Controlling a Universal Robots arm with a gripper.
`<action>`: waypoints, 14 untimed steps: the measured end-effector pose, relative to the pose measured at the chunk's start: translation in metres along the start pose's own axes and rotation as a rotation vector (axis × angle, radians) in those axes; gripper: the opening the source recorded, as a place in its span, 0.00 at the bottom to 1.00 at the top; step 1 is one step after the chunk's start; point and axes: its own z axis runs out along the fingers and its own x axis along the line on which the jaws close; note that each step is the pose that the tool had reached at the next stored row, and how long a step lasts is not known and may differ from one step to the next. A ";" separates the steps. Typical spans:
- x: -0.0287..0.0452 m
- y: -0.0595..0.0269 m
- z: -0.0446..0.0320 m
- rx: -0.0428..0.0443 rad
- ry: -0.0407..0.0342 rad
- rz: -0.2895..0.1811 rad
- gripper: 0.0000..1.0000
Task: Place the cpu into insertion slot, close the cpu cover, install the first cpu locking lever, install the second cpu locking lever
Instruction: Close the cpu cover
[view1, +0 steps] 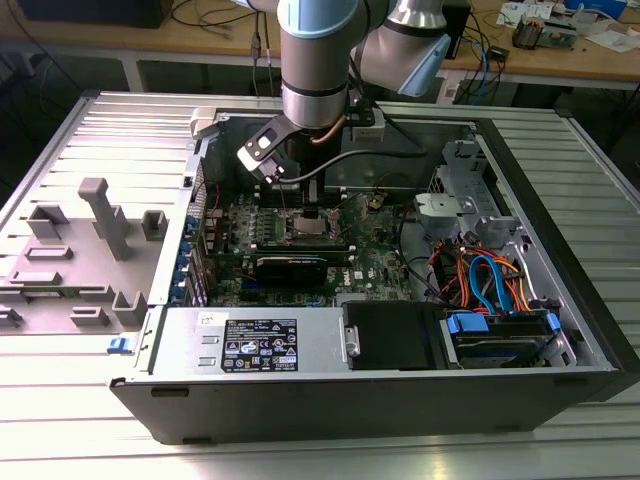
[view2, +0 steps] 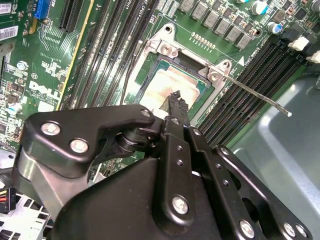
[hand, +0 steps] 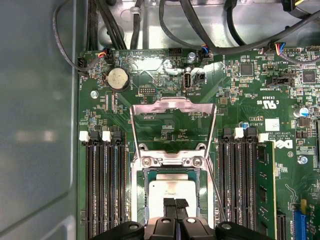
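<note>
A ribbed silver metal table (view1: 60, 400) carries a black, open-sided steel computer case (view1: 330, 410). A wooden workbench (view1: 560, 60) runs behind it, along the top of the exterior view. Toward the exterior view's left stand matte grey moulded plastic fixtures (view1: 105, 225). In the case's lower middle lies a silver-grey boxy power supply (view1: 260, 345) with a white label, and blue and orange cables (view1: 490, 280) bunch toward the exterior view's right.

From the upper middle of the exterior view the arm reaches down into the case, with the black gripper (view1: 312, 213) over the green motherboard (view1: 375, 250).

In both wrist views the gripper's (hand: 175, 202) two narrow fingertips sit pressed together with nothing between them, just above the small square cpu (hand: 170, 186) with its dull silver-grey top. The cpu (view2: 167, 82) lies flat inside the square metal-rimmed insertion slot (view2: 165, 47), partly hidden by the gripper's (view2: 175, 97) bolted black linkage. The thin silver frame of the cpu cover (hand: 172, 105) stands swung up off the slot, and green board shows through its large opening. A thin wire locking lever (view2: 260, 97) juts out free beside the slot. Long black memory slots (hand: 102, 190) with white clips flank the slot on both sides. A round silver coin battery (hand: 118, 78) sits on the board beyond the raised cover.
</note>
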 end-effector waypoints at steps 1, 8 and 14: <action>0.0000 0.0000 0.0000 0.0000 0.0000 0.000 0.11; 0.0000 0.0002 -0.0027 0.0000 -0.0001 0.000 0.11; 0.0000 0.0002 -0.0035 0.0001 -0.0004 0.000 0.11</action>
